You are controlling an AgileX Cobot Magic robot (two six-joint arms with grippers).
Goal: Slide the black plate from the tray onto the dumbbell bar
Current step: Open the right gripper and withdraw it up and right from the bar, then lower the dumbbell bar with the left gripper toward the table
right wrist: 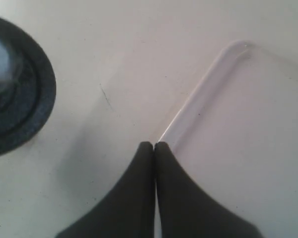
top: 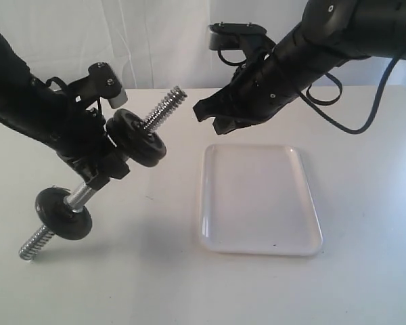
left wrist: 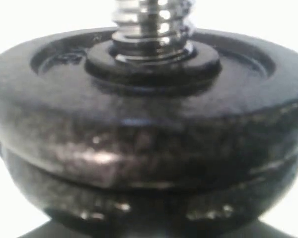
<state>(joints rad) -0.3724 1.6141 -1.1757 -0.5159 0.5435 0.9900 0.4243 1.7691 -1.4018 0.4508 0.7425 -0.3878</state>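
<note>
The right gripper hangs closed and empty above the bare tray; beside it, the left gripper clamps the tilted bar, where the black plate sits.

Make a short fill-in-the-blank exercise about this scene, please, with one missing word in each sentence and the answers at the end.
1. The white tray has ____ lying in it.
2. The fingers of the right gripper are pressed ____.
3. The left gripper holds the dumbbell bar by its ____, between the black discs.
4. The bar is lifted off the table and ____, not level.

Missing words: nothing; together; middle; tilted
</note>
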